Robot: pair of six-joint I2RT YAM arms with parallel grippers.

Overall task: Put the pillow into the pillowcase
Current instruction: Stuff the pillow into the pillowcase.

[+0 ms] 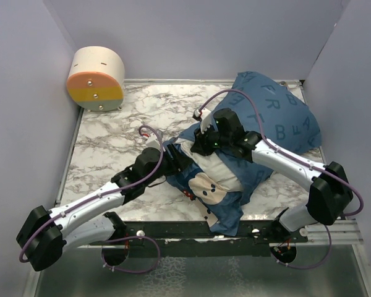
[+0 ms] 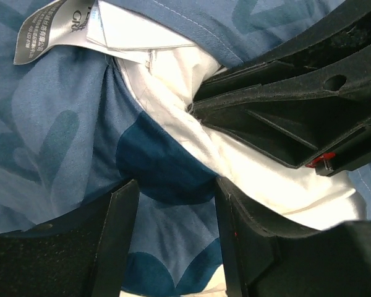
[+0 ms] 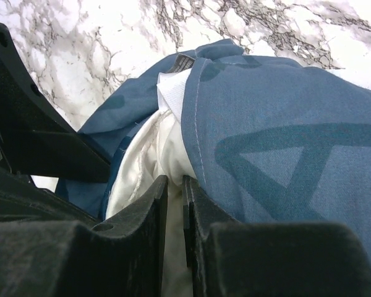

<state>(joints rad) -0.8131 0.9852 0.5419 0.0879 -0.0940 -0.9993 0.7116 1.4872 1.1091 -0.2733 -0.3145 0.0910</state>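
L fingers (image 2: 120, 241) apart over pillowcase (image 2: 49, 124); R fingers (image 3: 145, 216) pinched on white pillow (image 3: 142, 154) at case mouth.

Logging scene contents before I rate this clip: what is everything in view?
pillow: one, white, mid-table, mostly inside the pillowcase
pillowcase: one, blue with darker blue letters and a cartoon face, right half of the table
printed label: one, white, by the pillowcase opening
drum-shaped object: one, cream with an orange and yellow face, far left corner
table: one, white and grey marble pattern
walls: lavender, on three sides
cables: purple, along both arms
left arm: black and white, reaching in from near left
right arm: black and white, reaching in from near right
left fingers: black, apart over the pillowcase
right fingers: black, pinched on the pillow
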